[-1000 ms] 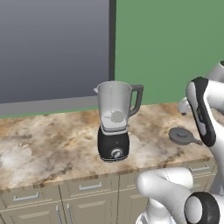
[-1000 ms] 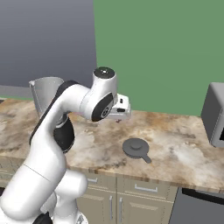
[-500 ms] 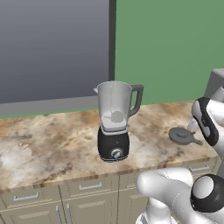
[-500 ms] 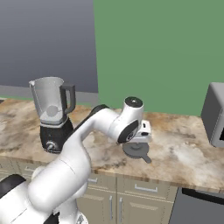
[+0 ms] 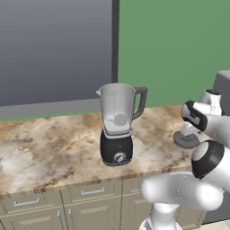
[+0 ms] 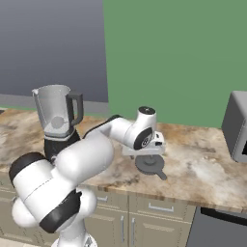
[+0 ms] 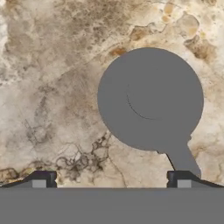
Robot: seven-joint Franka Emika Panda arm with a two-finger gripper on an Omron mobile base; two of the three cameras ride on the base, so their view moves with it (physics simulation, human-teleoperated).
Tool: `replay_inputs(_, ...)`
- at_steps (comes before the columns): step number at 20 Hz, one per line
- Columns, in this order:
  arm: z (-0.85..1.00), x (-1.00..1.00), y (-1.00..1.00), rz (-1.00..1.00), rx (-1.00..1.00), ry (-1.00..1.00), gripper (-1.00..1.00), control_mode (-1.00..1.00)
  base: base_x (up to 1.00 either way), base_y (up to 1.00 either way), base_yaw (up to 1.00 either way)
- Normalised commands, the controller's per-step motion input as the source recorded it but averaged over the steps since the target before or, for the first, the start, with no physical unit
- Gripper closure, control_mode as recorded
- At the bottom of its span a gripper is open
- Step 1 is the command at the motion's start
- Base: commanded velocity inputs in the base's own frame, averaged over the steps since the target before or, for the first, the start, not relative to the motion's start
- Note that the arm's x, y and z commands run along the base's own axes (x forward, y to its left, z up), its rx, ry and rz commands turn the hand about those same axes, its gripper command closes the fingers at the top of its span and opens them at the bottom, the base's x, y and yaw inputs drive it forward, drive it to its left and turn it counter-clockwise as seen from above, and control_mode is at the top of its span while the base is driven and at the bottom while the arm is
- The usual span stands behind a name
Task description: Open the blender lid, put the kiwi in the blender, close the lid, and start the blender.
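two things lie apart on the marbled brown stone counter right now: the blender, a clear grey-tinted tapered jar with a dark side handle on a glossy black base with a round silver dial, and off to its right the blender lid, a flat round dark grey disc with a raised round centre and a short tab sticking out of its rim.

the jar's top is open, lid's off. it lies flat on the stone, well apart from the blender. there's a pale roundish shape low inside the jar, can't tell what it is.

what's changed since a second ago: the arm has swung from up near the blender over to the right and down, so the gripper now hangs low just above the lid. half a second ago it was already over that spot, now it looks a touch further left. blender and lid haven't budged.

in the hand view the two dark fingertips stand wide apart with nothing between them, the right tip near the lid's tab.

a grey boxy appliance stands at the far right end of the counter.
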Motion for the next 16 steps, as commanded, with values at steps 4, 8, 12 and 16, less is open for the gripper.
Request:
replay_inputs(4,-0.42,0.51,0.0,0.06,0.0,0.0,-1.0,-1.0,0.0,0.0,0.0)
replay_inputs(8,-0.32,0.37,-0.15,0.04,0.0,0.0,-1.0,-1.0,0.0,0.0,0.0)
replay_inputs(12,-0.13,0.36,-0.25,0.04,0.0,0.06,-1.0,-1.0,0.0,0.0,0.0)
replay_inputs(16,-0.22,0.24,-0.24,0.05,0.0,0.05,-1.0,-1.0,0.0,0.0,0.0)
